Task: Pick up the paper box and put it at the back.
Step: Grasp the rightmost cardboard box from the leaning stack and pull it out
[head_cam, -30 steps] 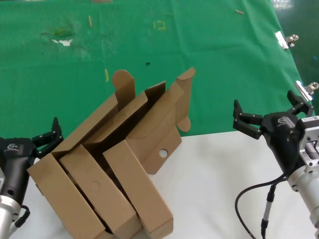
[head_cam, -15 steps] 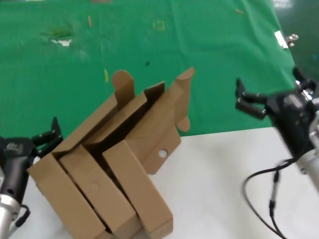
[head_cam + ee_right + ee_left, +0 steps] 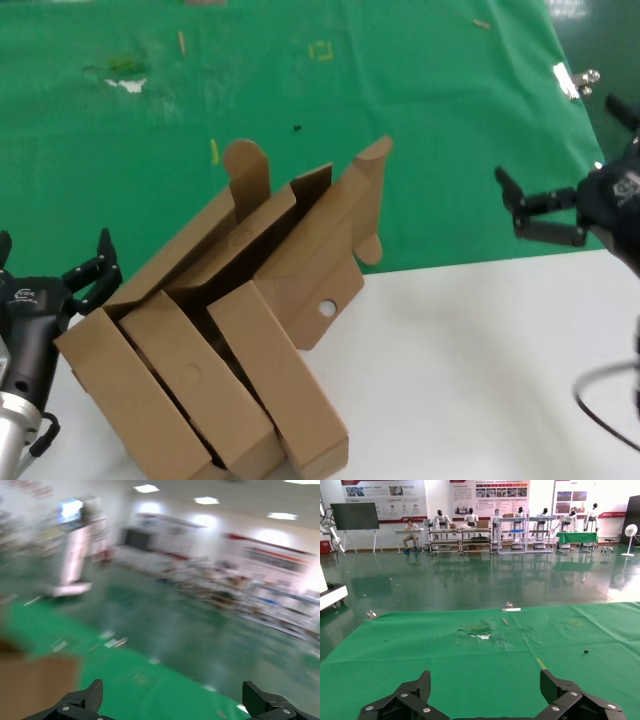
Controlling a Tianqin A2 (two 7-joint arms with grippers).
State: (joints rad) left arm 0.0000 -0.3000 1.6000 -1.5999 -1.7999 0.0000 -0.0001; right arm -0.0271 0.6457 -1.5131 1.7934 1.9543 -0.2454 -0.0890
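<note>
Cardboard paper box lid open (interior hidden); both grippers' fingers spread.

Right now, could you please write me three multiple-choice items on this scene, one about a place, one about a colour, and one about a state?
1. Where is the left gripper?
A. Beside the bunched boxes' left end
B. Over the green cloth's far edge
C. Inside the paper box

2. What colour is the tabletop under the boxes' near ends?
A. White
B. Blue
C. Black

3. How is the paper box?
A. Taped shut
B. Crushed flat
C. Lid open

Answers: 1 A, it sits by the boxes' left end. 2 A, plain white surface. 3 C, its flaps stand up. The right gripper holds nothing.
</note>
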